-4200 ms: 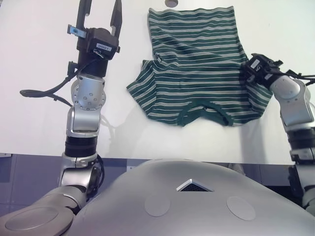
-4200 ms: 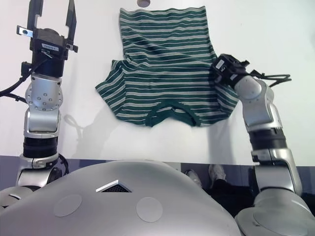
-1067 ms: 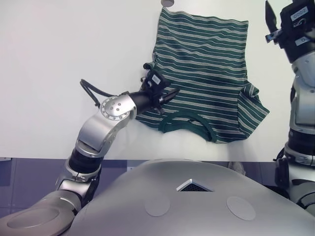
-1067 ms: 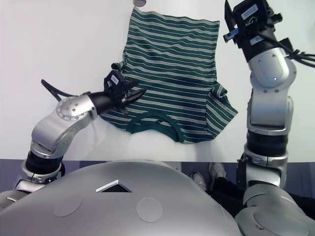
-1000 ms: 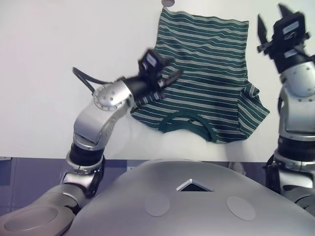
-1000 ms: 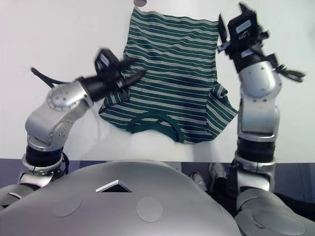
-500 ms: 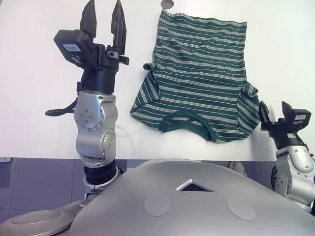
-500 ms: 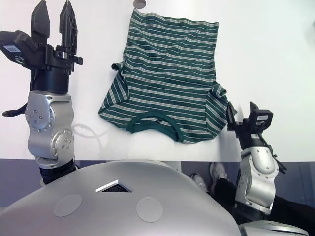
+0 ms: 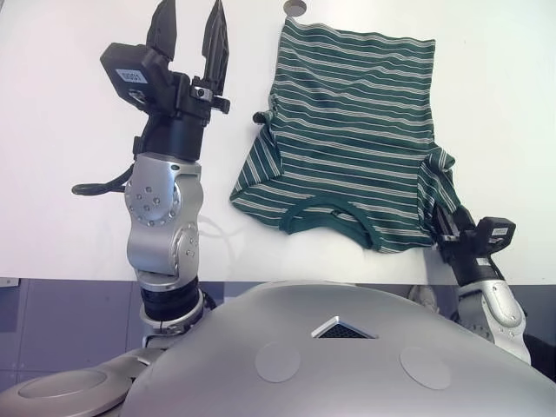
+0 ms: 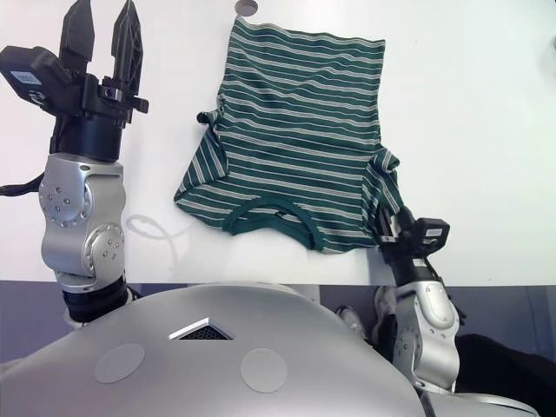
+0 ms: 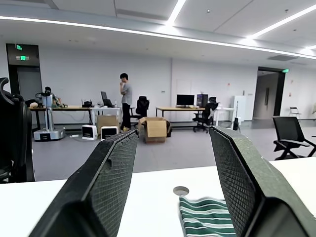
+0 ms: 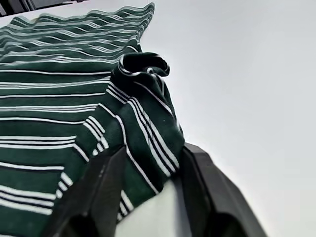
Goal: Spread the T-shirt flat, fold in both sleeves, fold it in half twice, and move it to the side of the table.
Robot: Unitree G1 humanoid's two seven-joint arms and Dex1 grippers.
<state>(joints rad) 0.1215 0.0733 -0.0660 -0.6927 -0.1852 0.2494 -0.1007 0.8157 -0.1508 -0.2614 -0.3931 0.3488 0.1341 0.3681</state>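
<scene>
Right pincer point(image 12: 154, 152) newly astride T-shirt point(image 9: 356, 130) sleeve point(image 9: 439, 187), open (collar robotward, lengthwise away); left pincer point(image 9: 191, 16) open.

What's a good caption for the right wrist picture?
Right gripper open around a sleeve of the striped T-shirt on the table.

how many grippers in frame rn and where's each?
2. The left gripper is open, raised over the white table, left of the green striped T-shirt. The right gripper is open near the table's front edge, straddling the sleeve on the robot's right.
</scene>
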